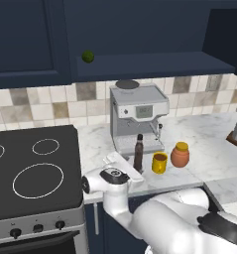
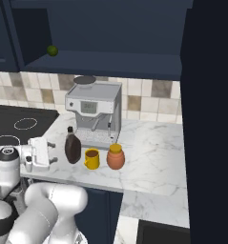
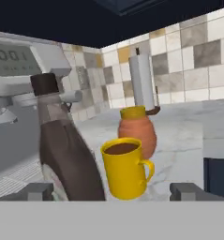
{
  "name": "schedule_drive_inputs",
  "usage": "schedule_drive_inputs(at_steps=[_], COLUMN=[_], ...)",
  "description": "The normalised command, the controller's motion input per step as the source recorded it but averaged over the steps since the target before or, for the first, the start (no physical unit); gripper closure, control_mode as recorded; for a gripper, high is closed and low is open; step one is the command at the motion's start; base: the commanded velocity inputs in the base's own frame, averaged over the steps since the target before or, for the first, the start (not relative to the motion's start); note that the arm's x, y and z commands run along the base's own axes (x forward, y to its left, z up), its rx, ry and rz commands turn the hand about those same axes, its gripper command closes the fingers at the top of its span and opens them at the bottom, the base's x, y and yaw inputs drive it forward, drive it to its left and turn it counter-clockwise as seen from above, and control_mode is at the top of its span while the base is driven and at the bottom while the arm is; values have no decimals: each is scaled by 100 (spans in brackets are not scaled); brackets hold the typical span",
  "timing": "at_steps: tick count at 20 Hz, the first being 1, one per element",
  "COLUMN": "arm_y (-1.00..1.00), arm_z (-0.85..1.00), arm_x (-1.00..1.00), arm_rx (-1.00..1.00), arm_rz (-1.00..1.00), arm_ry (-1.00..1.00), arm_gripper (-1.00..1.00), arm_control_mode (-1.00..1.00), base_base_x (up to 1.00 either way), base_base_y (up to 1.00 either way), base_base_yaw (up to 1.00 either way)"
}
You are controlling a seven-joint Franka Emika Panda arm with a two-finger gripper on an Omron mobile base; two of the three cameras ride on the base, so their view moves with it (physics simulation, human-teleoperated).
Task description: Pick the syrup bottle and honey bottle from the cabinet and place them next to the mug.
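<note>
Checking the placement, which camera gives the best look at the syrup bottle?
The hand view: the syrup bottle looms close, cap and neck clear. The left base view shows it small and edge-on; the right base view shows its broad side.

I read the surface as polished white marble with grey veining, smooth and faintly glossy. The syrup bottle, left of centre in the hand view, looks like dark brown glass or plastic with a matt dark cap. The mug at centre appears as glazed yellow ceramic, smooth. The honey bottle behind it shows a ribbed orange body, matt. The coffee machine presents brushed grey metal. The cabinet, upper frame, has flat matt navy panels. The wall tiles look mottled stone, low sheen. The stovetop is smooth black glass.
</note>
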Motion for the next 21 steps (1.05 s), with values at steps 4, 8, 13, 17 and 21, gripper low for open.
schedule_drive_inputs(at_steps=[4,8,13,17,21], arm_y=[-35,-60,-60,-43,-45], arm_z=[100,100,100,100,91], arm_x=[-39,-32,-18,-36,-46], arm_rx=[0,0,0,0,1], arm_rz=[0,4,20,29,36], arm_ry=[0,0,7,10,9], arm_gripper=[-100,-100,-100,-100,-100], arm_control_mode=[-100,-100,-100,-100,-100], base_base_x=[0,0,0,0,0], base_base_y=[0,0,0,0,0], base_base_yaw=[0,0,0,0,0])
